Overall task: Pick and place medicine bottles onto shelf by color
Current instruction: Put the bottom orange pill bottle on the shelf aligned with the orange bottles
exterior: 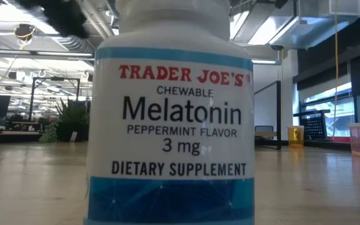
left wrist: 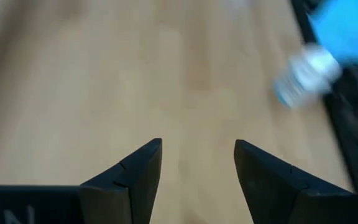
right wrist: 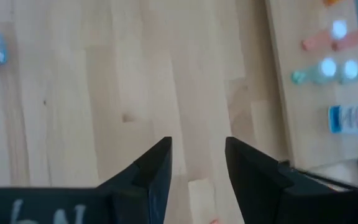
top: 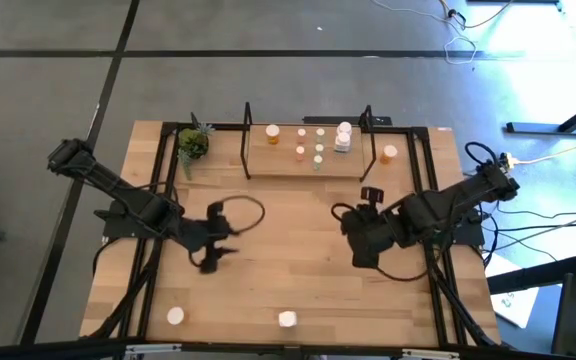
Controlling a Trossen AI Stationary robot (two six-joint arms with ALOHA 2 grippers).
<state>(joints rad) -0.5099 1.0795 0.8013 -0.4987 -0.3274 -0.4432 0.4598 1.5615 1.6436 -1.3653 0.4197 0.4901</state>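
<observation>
Closest to us, a white bottle [exterior: 170, 112] reads "TRADER JOE'S Chewable Melatonin, Peppermint Flavor, 3 mg, Dietary Supplement". We see several medicine bottles [top: 319, 148] on the shelf [top: 278, 162] beyond both pincers; two remain on the table [top: 268, 270] behind them. Left pincer [left wrist: 197, 163] and right pincer [right wrist: 197, 158] gape, empty.

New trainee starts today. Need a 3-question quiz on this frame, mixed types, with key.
1. True or false: the left gripper holds a bottle.
2. Multiple choice: the potted plant stands A) beside the shelf's left end, B) at the table's front edge, C) between the arms.
3. Fill in: the low view is filled by a white bottle labelled ____.

Key: 1 false, its fingers are apart over bare wood; the right gripper is empty too. 2 A. 3 Melatonin.
</observation>
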